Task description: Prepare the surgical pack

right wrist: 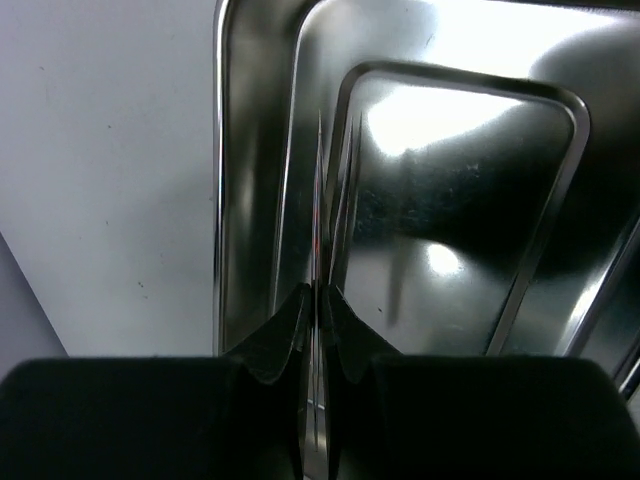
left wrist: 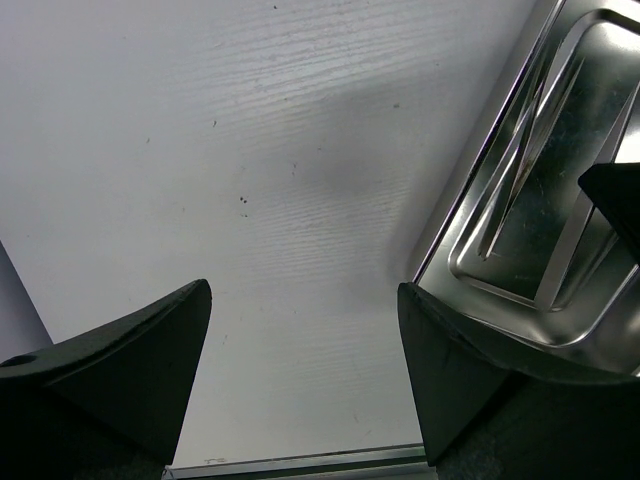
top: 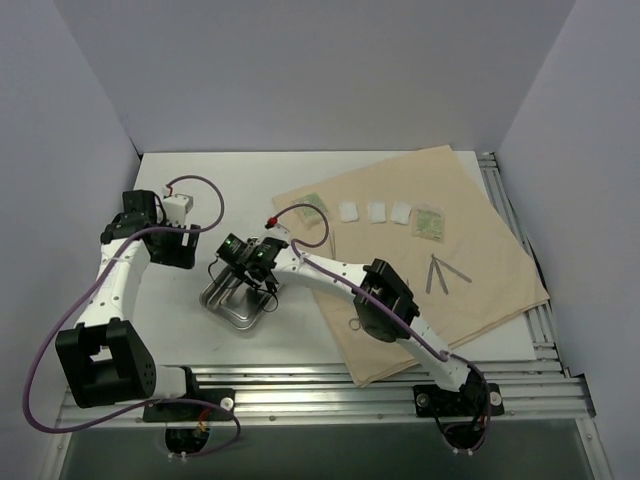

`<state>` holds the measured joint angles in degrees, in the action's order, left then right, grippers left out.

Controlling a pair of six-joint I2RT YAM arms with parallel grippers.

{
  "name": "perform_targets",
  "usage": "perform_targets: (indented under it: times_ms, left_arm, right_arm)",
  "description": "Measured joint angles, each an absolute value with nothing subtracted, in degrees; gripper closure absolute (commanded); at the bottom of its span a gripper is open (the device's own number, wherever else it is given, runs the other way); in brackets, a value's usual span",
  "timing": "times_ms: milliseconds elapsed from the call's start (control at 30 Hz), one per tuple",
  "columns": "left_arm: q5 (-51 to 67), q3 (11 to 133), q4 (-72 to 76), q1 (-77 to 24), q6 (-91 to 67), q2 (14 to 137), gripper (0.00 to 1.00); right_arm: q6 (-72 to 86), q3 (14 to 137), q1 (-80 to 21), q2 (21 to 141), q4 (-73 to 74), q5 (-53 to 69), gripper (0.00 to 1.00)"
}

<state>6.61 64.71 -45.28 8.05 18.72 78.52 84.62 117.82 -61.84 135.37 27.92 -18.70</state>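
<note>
Top view: the cloth sheet (top: 470,260) is spread on the right of the table (top: 200,190), with gauze squares (top: 377,211), a green packet (top: 430,222) and tweezers (top: 440,272) on it. The steel tray (top: 236,316) sits on bare table just left of the cloth edge. The right gripper (top: 255,262) is held over it and the left gripper (top: 190,250) is just beside it.

Left wrist: the left gripper (left wrist: 300,300) is spread and holds nothing, with one finger near the tray (left wrist: 530,200) rim. It is best kept clear of the rim.

Right wrist: the right gripper (right wrist: 318,300) is pinched on a thin steel instrument (right wrist: 318,210), whose type cannot be told, points aimed along the tray (right wrist: 260,150). It should be lowered flat before release, inside the raised walls. Open floor is available to the right of the instrument.
</note>
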Motion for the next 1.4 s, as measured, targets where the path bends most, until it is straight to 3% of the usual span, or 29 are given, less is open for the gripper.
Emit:
perform_targets:
  times_ms: [633, 800, 1067, 1200, 1400]
  left_arm:
    - [7.35, 63.35, -43.72, 8.1, 19.18, 78.41, 0.15]
    - [7.33, 63.35, -43.48, 8.1, 19.25, 78.41, 0.15]
    - [7.31, 63.33, -43.42, 8.1, 19.33, 78.41, 0.15]
    - [7.33, 63.33, -43.38, 8.1, 19.46, 78.39, 0.15]
    - [7.31, 63.33, -43.35, 8.1, 19.75, 78.32, 0.15]
  right_arm:
    - [88.75, 120.36, -63.94, 140.51, 33.65, -23.31, 1.0]
    - [88.68, 120.36, -63.72, 140.53, 33.67, -23.92, 0.84]
    - [88.66, 120.33, -63.51, 140.53, 33.3, -24.05, 0.83]
    - [88.51, 119.28, -63.35, 140.53, 31.38, -24.05, 0.76]
    - [88.27, 118.85, -63.13, 140.49, 29.71, -24.23, 0.74]
